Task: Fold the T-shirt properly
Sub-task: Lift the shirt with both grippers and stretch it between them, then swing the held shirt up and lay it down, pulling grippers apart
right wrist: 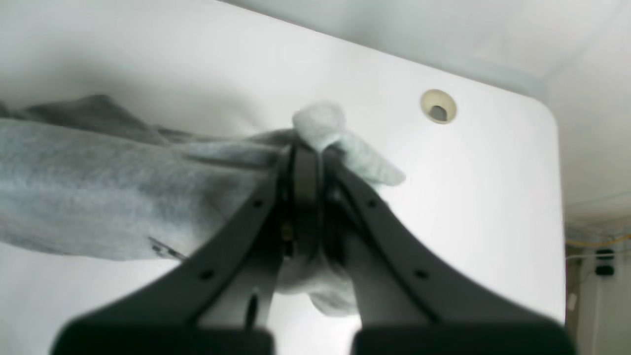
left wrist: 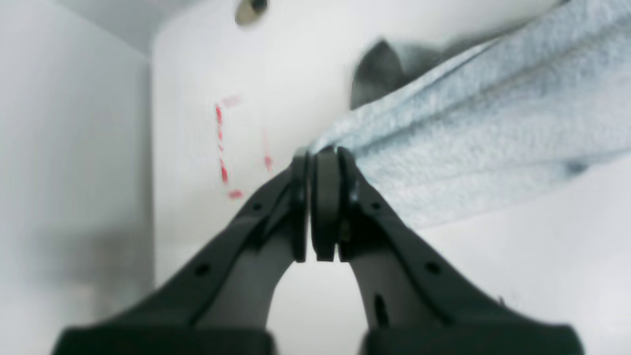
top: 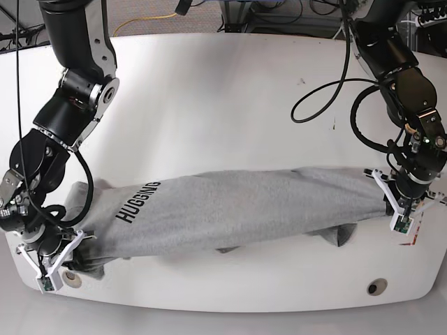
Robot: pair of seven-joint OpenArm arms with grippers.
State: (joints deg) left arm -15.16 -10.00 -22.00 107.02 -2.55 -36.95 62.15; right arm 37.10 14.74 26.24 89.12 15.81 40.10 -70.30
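Note:
The grey T-shirt (top: pixel 244 209) is stretched in a long bunched band across the near part of the white table (top: pixel 223 105), with the black "HUGGING" lettering (top: pixel 137 201) facing up near the base view's left end. My left gripper (left wrist: pixel 320 153) is shut on one end of the T-shirt (left wrist: pixel 493 123); in the base view that left gripper (top: pixel 388 201) is at the right. My right gripper (right wrist: pixel 308 148) is shut on a wad of the T-shirt (right wrist: pixel 98 187), and it appears at the left in the base view, held above the table near its near left corner. A sleeve hangs below the band.
Red tape marks (left wrist: pixel 222 148) lie on the table beside the left gripper. Cable holes (top: pixel 377 287) sit near the front edge, one near each corner (right wrist: pixel 438 106). The table's front edge runs close to both grippers. Cables (top: pixel 328 84) hang by the right-hand arm.

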